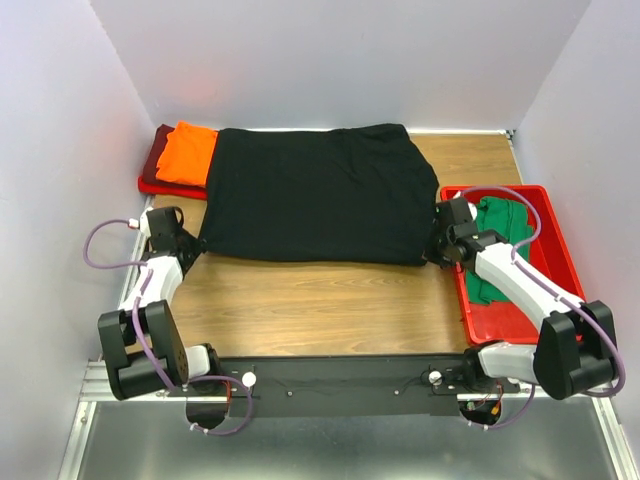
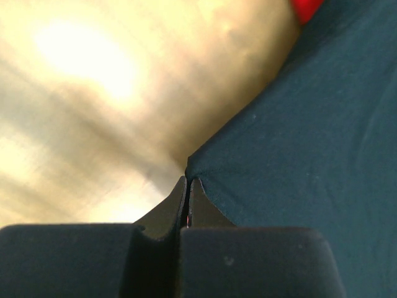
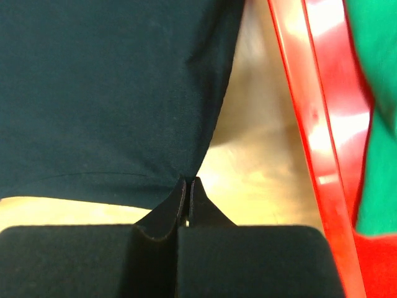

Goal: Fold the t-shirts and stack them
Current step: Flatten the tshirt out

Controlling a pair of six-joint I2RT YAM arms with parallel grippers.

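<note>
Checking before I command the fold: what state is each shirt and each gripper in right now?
black t-shirt: stretched out, near corners pinched and held up off the table.
orange t-shirt: folded, lying on the dark red t-shirt.
dark red t-shirt: flat under the orange one.
green t-shirt: crumpled in the red bin.
left gripper: shut on the black t-shirt's near left corner.
right gripper: shut on its near right corner.

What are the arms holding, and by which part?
The black shirt: left tool pinches its near left corner, right tool its near right corner.
</note>
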